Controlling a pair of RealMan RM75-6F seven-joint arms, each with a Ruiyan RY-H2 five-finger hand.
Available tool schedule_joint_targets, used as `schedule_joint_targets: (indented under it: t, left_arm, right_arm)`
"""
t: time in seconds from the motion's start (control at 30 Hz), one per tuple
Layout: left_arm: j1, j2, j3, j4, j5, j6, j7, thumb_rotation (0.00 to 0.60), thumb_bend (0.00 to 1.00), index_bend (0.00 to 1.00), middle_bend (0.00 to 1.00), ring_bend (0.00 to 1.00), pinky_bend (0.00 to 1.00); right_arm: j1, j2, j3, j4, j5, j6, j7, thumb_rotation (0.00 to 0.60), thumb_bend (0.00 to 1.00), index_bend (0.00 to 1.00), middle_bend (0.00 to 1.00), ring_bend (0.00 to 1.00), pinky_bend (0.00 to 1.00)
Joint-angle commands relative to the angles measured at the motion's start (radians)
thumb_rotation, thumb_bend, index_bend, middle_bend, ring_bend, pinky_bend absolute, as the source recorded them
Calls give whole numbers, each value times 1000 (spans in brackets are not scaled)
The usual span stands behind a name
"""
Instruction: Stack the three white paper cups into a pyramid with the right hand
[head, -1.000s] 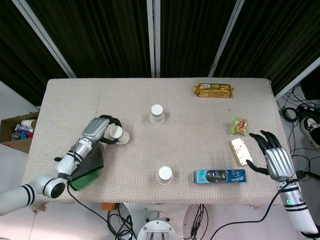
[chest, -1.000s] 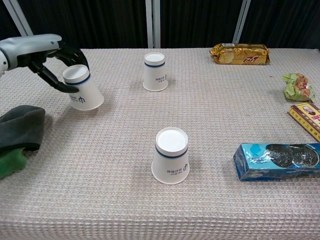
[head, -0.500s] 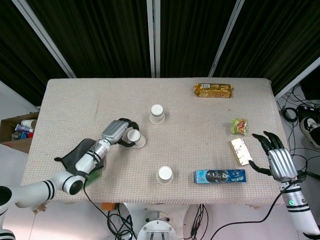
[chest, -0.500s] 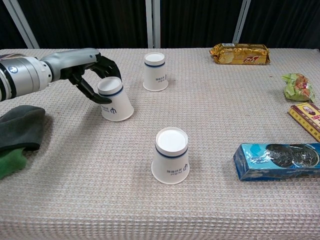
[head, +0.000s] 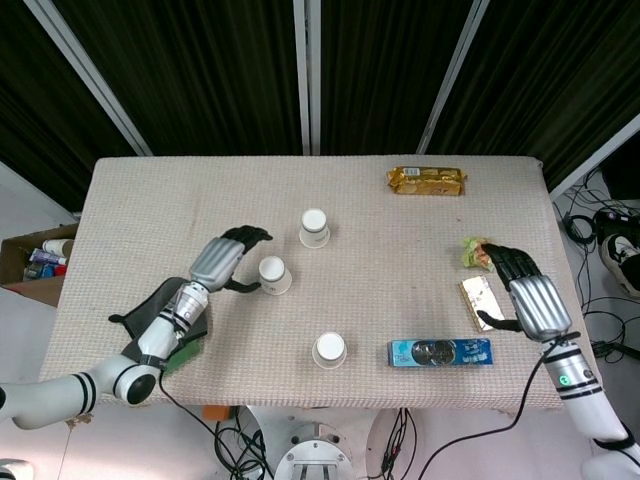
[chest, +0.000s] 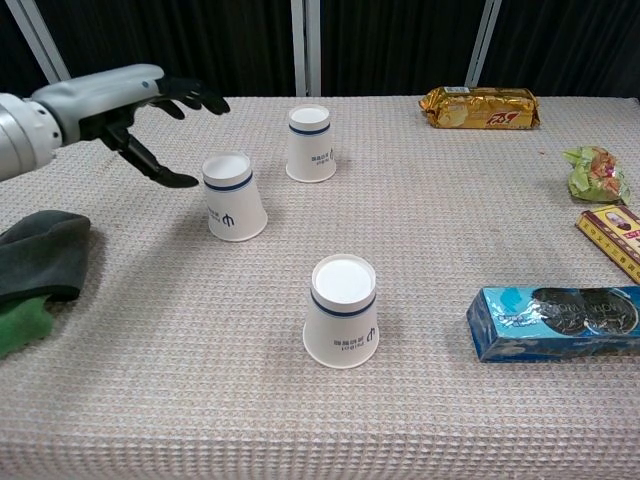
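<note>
We see that our left hand (chest: 140, 115) has just let go of the cup it was carrying: a moment ago its fingers were wrapped around that cup, and now they are spread wide and hold nothing, hanging just beside the left cup (chest: 232, 196). This cup now stands upside down on the table (chest: 450, 190) by itself, close to the back cup (chest: 310, 143), which is also upside down and has not moved. The front cup (chest: 343, 312) is in the same spot too, nearer to us and apart from the other two. So all three cups are on the table and none is stacked yet (the pyramid has no top so far). Our right hand (head: 525, 290) has moved in from the edge and now hangs over the snack packs on the right side, near the gold box (head: 478, 301) and the green candy bag (head: 477, 250). Its fingers are a little bent and hold nothing. We think the two near cups can be the bottom row, and our right hand should go for the front cup next.
</note>
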Motion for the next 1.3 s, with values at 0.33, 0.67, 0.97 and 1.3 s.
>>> schedule_joint_targets:
  t: [0.33,0.67,0.97,1.3]
  left_arm:
    - [220,175,81,-150,53,277,91,600,174,194,160,106,158]
    - [287,199,120,-147,111,323,30,600,173,209,169,106,158]
    - [323,210,118,-115,119,339,-20,600,173,213,169,106,158]
    - [339,207,109,-78,123,329,-67,600,173,212,169,106,158]
  right_arm:
    - [474,-135,216,61,469,-518,-319,600,201,12,164,53,126]
    - [799,-407,155,436,762,-699,-553,600,156,34,173,53,127]
    - [928,-551,117,652,817,-795,-566,600,182,137,223,57,128]
    - [988,-633,112,793,791,-828,-516,600,208,172,233,61,129]
